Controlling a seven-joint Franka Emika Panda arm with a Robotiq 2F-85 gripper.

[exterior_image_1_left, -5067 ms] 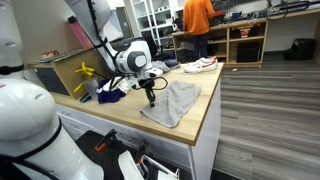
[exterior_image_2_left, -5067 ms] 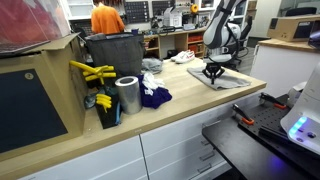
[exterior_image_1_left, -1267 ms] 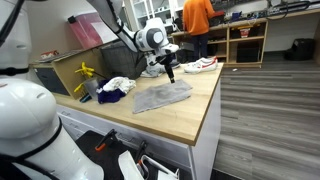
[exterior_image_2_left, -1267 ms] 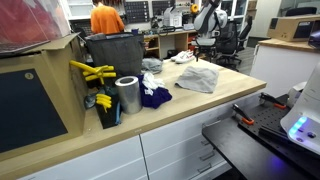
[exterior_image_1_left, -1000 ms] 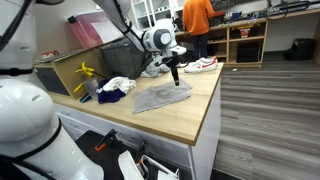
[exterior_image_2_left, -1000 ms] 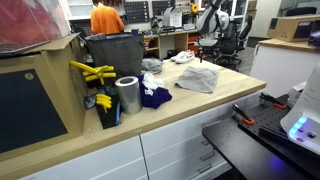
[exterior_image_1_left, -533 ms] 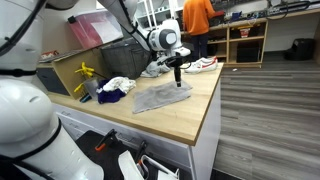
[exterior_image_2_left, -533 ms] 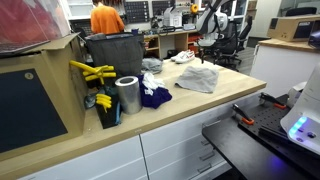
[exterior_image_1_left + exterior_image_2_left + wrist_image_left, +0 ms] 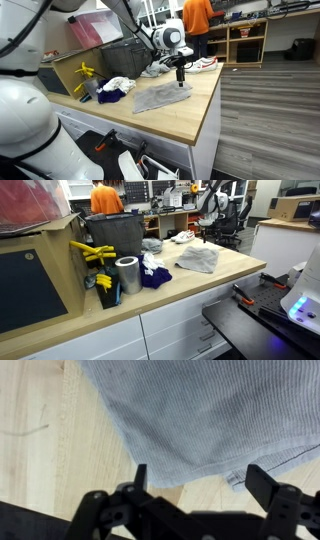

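**Wooden countertop** (image 9: 185, 118): fills mid-frame in both exterior views.

**Dark bin** (image 9: 112, 232): stands at the back, left of centre.

**Grey cloth** (image 9: 160, 96): lies spread flat on the countertop, right of a heap of blue and white fabric (image 9: 116, 88) and well apart from the bin. In the wrist view, grey cloth (image 9: 200, 410) covers the upper right of the frame, with bare wood to the left and below.

**Gripper** (image 9: 181, 84): hangs just over the cloth's right end, jaws spread wide, nothing between them. In the wrist view, gripper (image 9: 200, 475) reaches in from the bottom edge, straddling the hemmed corner.

**White sneaker** (image 9: 203, 64): rests beyond the cloth, near but apart.

**Sewn label** (image 9: 235, 478): sits on the hem beside the corner.

**Risk, as judged:** catching only the thin hem, or bare wood, because the corner sits low between the fingers. Also dragging the loose cloth toward the nearby counter edge, or scraping the wood on a hard descent.

**Orientation:** long axis from lower left to upper right in the exterior view. Corner pointing down and left in the wrist view.
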